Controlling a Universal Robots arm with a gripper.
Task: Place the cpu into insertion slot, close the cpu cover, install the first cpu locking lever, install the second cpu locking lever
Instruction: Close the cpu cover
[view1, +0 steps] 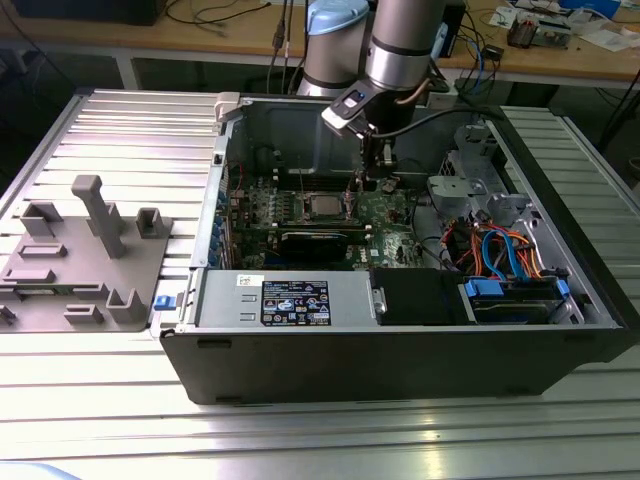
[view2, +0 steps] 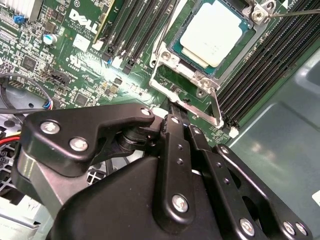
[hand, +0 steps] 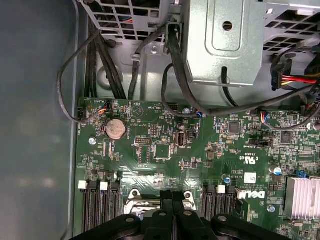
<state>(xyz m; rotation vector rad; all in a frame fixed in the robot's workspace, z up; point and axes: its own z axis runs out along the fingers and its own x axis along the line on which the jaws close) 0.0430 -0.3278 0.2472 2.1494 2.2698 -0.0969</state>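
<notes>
In the exterior view, the hand (view1: 372, 178) hangs inside the open computer case (view1: 560, 330), low over the green motherboard (view1: 390, 212). The cpu (view1: 322, 207) lies flat just beside the hand, toward the exterior view's left.

In the second wrist view, the hand's (view2: 176, 112) black fingers (view2: 172, 145) are pressed together. Their tips are right at a metal bar (view2: 200, 111) on the socket's edge, and I cannot tell whether they touch it. Just beyond the tips the cpu sits in the insertion slot (view2: 174, 46), and the cpu cover (view2: 172, 59) stands open toward the hand.

In the first wrist view, the closed fingers point at the board, with a coin battery (hand: 115, 128) well ahead of them.
</notes>
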